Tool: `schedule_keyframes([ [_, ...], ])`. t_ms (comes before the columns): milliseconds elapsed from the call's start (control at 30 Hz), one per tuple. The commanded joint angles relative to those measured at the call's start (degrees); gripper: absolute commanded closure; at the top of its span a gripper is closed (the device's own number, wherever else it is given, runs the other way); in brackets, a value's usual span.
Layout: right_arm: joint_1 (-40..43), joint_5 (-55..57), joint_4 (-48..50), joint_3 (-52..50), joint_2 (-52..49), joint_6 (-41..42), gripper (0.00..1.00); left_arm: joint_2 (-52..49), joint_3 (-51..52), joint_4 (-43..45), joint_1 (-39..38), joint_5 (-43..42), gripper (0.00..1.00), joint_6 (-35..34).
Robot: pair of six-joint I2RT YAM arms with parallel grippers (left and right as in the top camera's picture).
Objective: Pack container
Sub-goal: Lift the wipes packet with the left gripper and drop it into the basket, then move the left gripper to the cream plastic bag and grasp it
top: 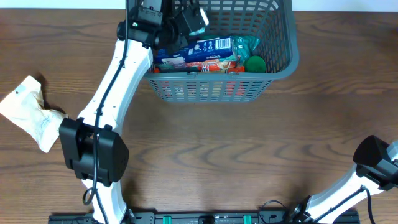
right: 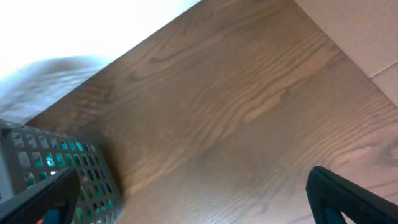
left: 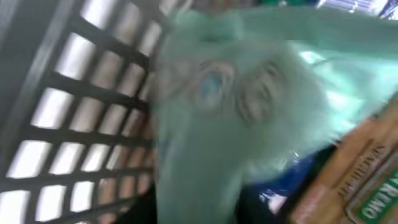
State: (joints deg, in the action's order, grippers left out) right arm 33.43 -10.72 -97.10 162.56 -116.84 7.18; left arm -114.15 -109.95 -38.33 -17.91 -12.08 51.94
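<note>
Pale green packet (left: pixel 249 106): fills the left wrist view, blurred and close to the lens, just beside the lattice wall; no print on it can be read.
Beige bag (top: pixel 31 112): crumpled, at the far left of the worktop (top: pixel 205 155), well apart from the container; no label shows.
Left tool (top: pixel 176 32): down inside the container's left end; I cannot tell from either view whether it is clenched or released.
Container (top: pixel 211 87): at the far edge of the worktop, centre, holding several packets.
Step in hand: probably settling the green packet among the others. Lower it flat, keep it clear of the wall slots, and let go only once it rests.
Blue packet (top: pixel 196 51): white print, too small to read.
Brown packet (left: pixel 360 180): lettering partly cut off by the frame edge, but "REMO" is legible.
Right tool (right: pixel 189 177): released, fingers apart, above bare worktop, holding nothing.
</note>
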Motion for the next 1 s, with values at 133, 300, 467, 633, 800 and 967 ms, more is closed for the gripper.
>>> schedule_keyframes([
  [133,-0.42,-0.24,-0.17,-0.31,-0.48,-0.63,0.01,0.81,-0.28,-3.06,0.15,0.11,0.09,0.13],
  [300,-0.42,-0.24,-0.15,-0.31,-0.48,-0.63,0.01,3.93,-0.28,-3.37,0.00,0.15,0.04,-0.39],
  [467,-0.42,-0.26,-0.15,-0.31,-0.48,-0.61,0.01,11.41,-0.72,0.33,-1.40,4.55,0.03,-1.95],
  [633,-0.44,-0.26,-0.17,-0.31,-0.48,-0.61,0.01,19.32,-0.72,4.42,-0.07,14.80,0.01,-13.73],
  [800,-0.42,-0.26,-0.17,-0.31,-0.48,-0.63,0.01,24.63,-0.70,-0.85,6.78,33.55,0.02,-31.67],
  [967,-0.42,-0.26,-0.15,-0.31,-0.48,-0.61,0.01,27.30,-0.70,-12.63,21.09,39.10,0.01,-51.41],
])
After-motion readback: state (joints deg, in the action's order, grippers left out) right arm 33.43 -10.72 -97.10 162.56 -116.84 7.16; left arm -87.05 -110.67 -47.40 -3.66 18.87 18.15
